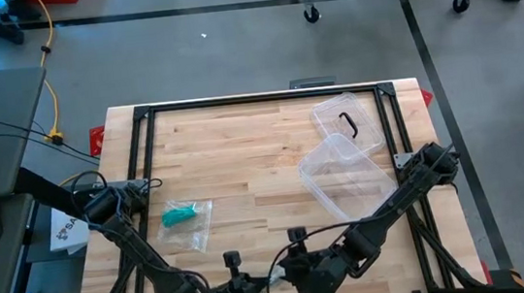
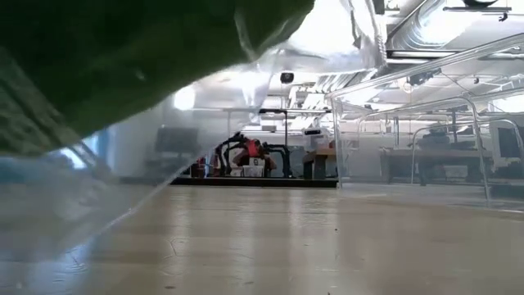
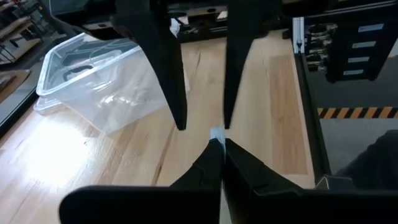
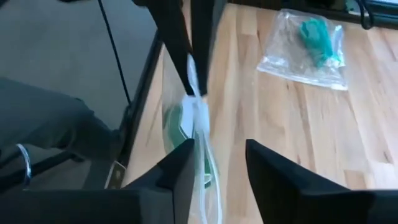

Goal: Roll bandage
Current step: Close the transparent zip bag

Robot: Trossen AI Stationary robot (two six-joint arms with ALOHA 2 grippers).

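My left claw [image 3: 219, 146] was clenched on a bag [image 4: 198, 118] holding the green bandage [image 4: 176, 124], at the surface's [image 1: 244, 158] near edge. My right claw [image 4: 217, 155] faced it with fingers parted, arm bent low.

Clear plastic box [image 1: 348, 174] on wooden table [image 1: 243, 148], its lid [image 1: 347, 121] touching beside it.

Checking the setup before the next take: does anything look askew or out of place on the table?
The clear plastic bin stands upright, mouth open, with its lid loose beside it. Nothing looks spilled. A bagged green bandage lies flat. The left gripper pinches another clear bag; the right gripper stands open at it.
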